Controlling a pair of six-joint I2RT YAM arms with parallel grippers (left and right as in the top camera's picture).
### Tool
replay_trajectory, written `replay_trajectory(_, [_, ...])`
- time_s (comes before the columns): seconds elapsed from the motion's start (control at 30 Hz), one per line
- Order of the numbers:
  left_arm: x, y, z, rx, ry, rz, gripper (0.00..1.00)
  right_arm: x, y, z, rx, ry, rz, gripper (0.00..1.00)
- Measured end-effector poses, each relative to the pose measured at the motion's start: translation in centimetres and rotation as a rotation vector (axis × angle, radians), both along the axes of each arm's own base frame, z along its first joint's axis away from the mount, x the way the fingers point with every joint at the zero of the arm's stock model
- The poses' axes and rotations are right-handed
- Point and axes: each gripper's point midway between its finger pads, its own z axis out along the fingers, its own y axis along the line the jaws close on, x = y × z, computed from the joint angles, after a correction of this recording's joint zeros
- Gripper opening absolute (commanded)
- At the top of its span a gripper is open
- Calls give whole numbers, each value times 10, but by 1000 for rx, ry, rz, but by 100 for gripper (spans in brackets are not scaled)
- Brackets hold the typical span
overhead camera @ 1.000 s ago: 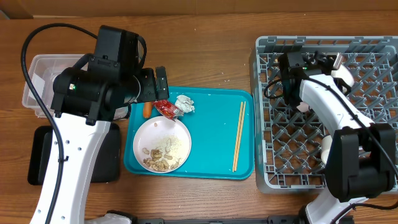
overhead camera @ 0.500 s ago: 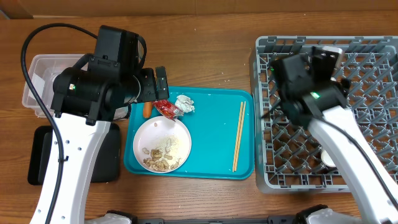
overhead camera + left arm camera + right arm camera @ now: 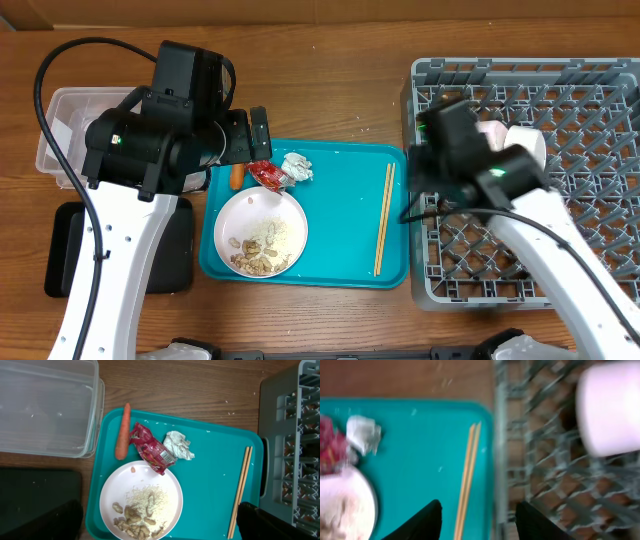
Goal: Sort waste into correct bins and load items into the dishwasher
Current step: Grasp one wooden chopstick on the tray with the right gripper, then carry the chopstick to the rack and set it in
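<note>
The right pincer [image 3: 480, 522], half open and empty, hangs over the chopsticks [image 3: 467, 482] at the teal tray's [image 3: 350, 245] right side, beside the dishwasher rack [image 3: 580, 90]. Lying flat, the thin pair could be split or rolled if only one stick is caught. A pink cup and a white cup are seen in the rack. Beige scraps [image 3: 135, 515] are held on the plate [image 3: 117, 492], with carrot [image 3: 122, 431], red wrapper [image 3: 151, 449] and tissue [image 3: 179, 445] beside it. The clear tub [image 3: 50, 410] and black tray [image 3: 35, 500] look unfilled. The left pincer [image 3: 255, 140] appears wide, holding nothing.

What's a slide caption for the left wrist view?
Left wrist view: teal tray holding carrot, red wrapper, tissue, scrap-covered plate and chopsticks, between clear tub and dish rack.
</note>
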Motion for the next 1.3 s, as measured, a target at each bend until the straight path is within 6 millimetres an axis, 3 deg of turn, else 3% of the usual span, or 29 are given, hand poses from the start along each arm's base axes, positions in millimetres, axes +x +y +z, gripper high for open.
replay_trajectory(0.17, [0, 0, 0, 0, 0, 0, 100, -19, 27, -68, -37, 230, 47, 39])
replay_trajectory(0.23, [0, 0, 0, -1, 0, 0, 100, -24, 33, -89, -55, 291, 44, 39])
replay_trajectory(0.33, [0, 0, 0, 0, 0, 0, 100, -32, 48, -108, -70, 338, 55, 30])
replay_trajectory(0.5, [0, 0, 0, 0, 0, 0, 100, -37, 75, -120, -32, 340, 8, 29])
replay_trajectory(0.6, [0, 0, 0, -1, 0, 0, 100, -30, 80, -135, -17, 348, -55, 28])
replay_trajectory(0.77, [0, 0, 0, 0, 0, 0, 100, -17, 69, -155, -32, 360, -154, 28])
replay_trajectory(0.97, [0, 0, 0, -1, 0, 0, 100, -5, 50, -156, -28, 350, -233, 27])
replay_trajectory(1.13, [0, 0, 0, 0, 0, 0, 100, 0, 51, -158, -17, 340, -244, 25])
replay_trajectory(1.3, [0, 0, 0, 0, 0, 0, 100, -1, 51, -173, -33, 365, -248, 25])
